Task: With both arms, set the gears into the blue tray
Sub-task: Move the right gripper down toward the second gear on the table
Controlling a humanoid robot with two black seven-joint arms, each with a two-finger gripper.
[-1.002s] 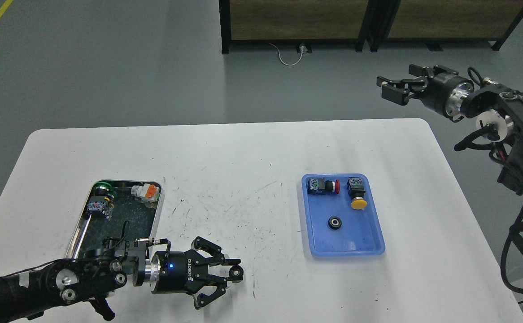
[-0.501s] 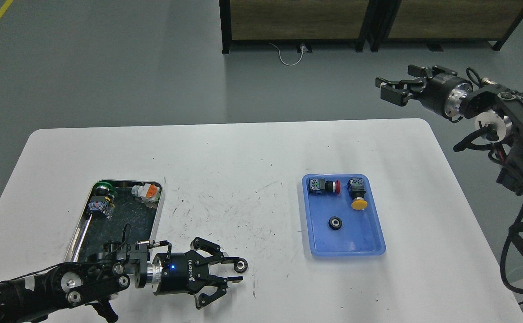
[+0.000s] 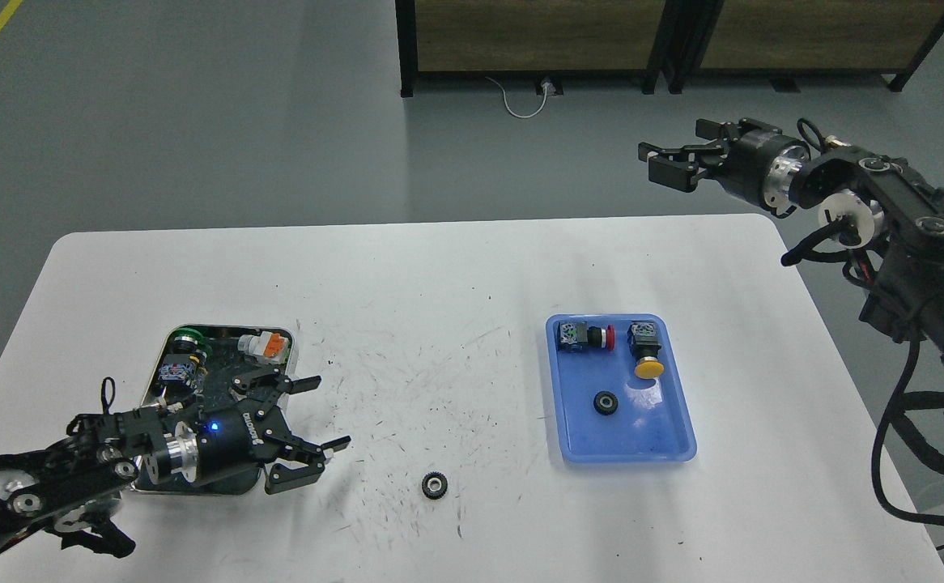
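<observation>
One gear [image 3: 435,485], small and dark with a pale centre, lies flat on the white table near the front edge. A second gear [image 3: 604,402] rests inside the blue tray [image 3: 674,441] at centre right. My left gripper [image 3: 318,413] is open and empty, about a hand's width left of the loose gear, over the right edge of the silver tray. Above and beyond the table's far right corner my right gripper [image 3: 662,162] hangs open and empty.
The blue tray also holds a red-capped switch [image 3: 587,335] and a yellow-capped switch [image 3: 646,353]. The silver metal tray [image 3: 148,389] at front left holds a green-capped switch [image 3: 189,340] and an orange and white part [image 3: 268,346]. The table top [image 3: 440,324] is scratched.
My left gripper opened and let go of the gear, which now lies on the table. The left arm drew back to the left. The right gripper moved left.
</observation>
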